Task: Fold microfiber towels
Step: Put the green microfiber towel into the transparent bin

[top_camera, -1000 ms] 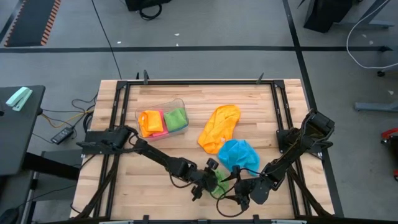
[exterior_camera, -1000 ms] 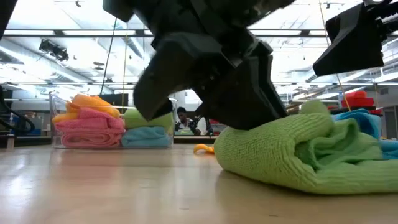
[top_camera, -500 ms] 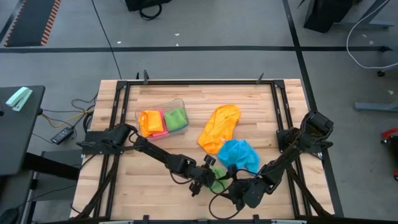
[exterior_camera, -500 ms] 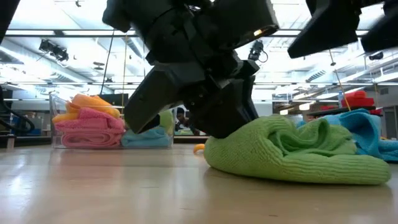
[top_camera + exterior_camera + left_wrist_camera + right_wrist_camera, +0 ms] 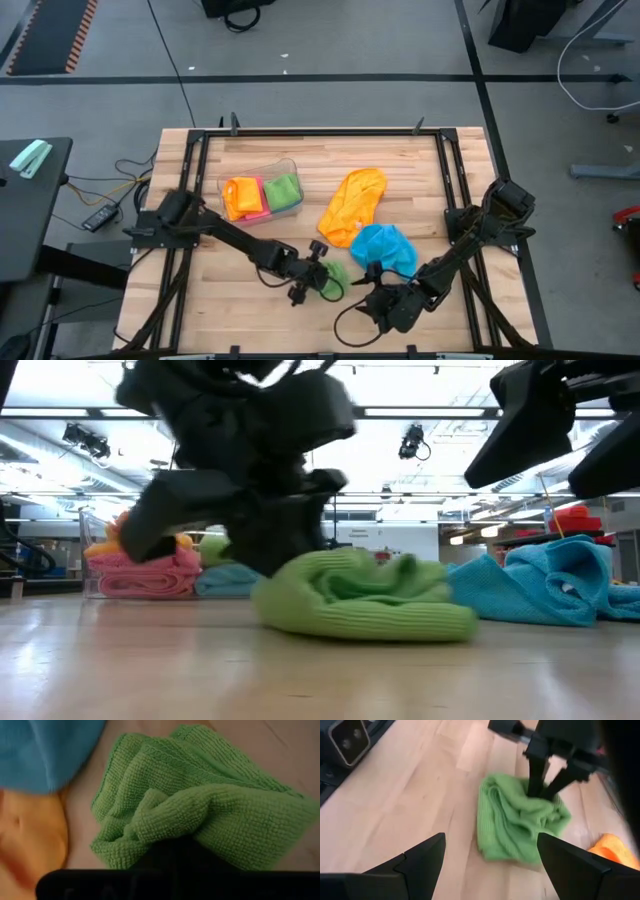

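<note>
The left tool (image 5: 542,787) pinched the bunched green towel (image 5: 520,820), probably to drag it; the right tool (image 5: 372,308) waited beside it, spread wide.

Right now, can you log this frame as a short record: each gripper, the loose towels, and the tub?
left gripper: shut on the crumpled green microfiber towel, near the table's front edge
right gripper: open, empty, just beside the green towel
sky blue microfiber towel: loose, unfolded, behind the green one
orange microfiber towel: loose, unfolded, mid-table
clear plastic tub: holds folded orange, pink and green towels
</note>
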Robot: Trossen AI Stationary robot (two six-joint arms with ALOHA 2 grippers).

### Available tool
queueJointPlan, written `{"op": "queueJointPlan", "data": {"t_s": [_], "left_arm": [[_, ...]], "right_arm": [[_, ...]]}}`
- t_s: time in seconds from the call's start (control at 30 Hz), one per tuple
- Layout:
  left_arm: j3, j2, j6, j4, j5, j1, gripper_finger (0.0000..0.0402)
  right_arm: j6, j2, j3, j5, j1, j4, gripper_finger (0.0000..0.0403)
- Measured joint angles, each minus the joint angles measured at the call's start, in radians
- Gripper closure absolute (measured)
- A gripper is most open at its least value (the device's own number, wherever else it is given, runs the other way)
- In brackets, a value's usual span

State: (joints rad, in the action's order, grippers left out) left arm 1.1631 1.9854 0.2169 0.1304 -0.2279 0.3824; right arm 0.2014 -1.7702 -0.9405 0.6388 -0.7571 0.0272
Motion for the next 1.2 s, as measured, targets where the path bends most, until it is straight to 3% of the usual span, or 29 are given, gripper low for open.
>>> {"op": "queueJointPlan", "data": {"t_s": [0.3,0.53,0.87,1.2], "left_arm": [[-0.162,-0.124,-0.088,-0.081,-0.004,0.001,0.0365],[-0.12,-0.126,-0.03,-0.111,-0.007,0.032,0.0338],[-0.108,-0.096,-0.001,-0.231,-0.028,0.039,0.0319],[-0.105,-0.085,-0.018,-0.309,-0.071,0.038,0.0316]], "right_arm": [[-0.048,0.0,0.0,-0.065,0.11,-0.009,0.0077],[-0.069,0.001,0.0,-0.193,0.197,-0.048,0.0077],[-0.224,0.001,0.0,-0.233,0.232,-0.123,0.0077],[-0.17,-0.07,0.001,-0.249,0.199,-0.258,0.0077]]}}
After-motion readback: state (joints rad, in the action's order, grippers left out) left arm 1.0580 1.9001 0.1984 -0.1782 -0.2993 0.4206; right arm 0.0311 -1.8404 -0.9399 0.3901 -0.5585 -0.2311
